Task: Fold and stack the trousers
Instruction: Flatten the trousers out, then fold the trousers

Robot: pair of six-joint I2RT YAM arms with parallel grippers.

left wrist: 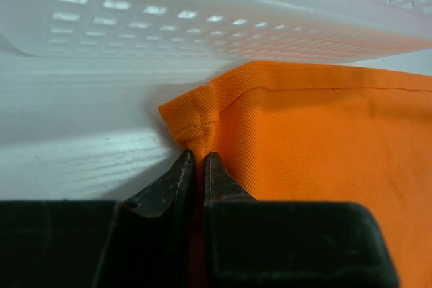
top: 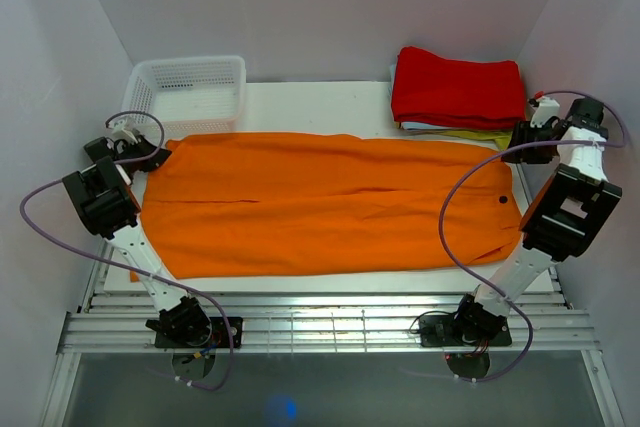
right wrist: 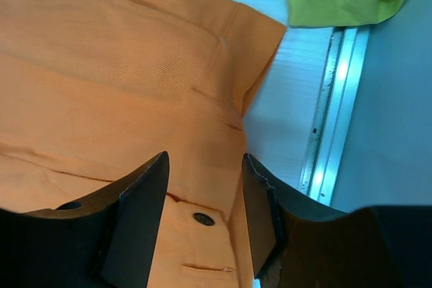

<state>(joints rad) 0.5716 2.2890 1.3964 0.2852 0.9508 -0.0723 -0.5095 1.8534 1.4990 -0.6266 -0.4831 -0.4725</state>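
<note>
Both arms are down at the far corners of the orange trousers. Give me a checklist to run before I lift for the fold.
1. Grip of left end effector on the hem corner of the trousers: ok, cloth is pinched in it.
2. Grip of right end effector on the waistband: not ok, jaws stand open over the cloth near the button.
3. Trousers spread flat: ok.
4. White basket apart from the pinched corner: ok.
5. Both cloth layers caught on the left: cannot tell.
</note>
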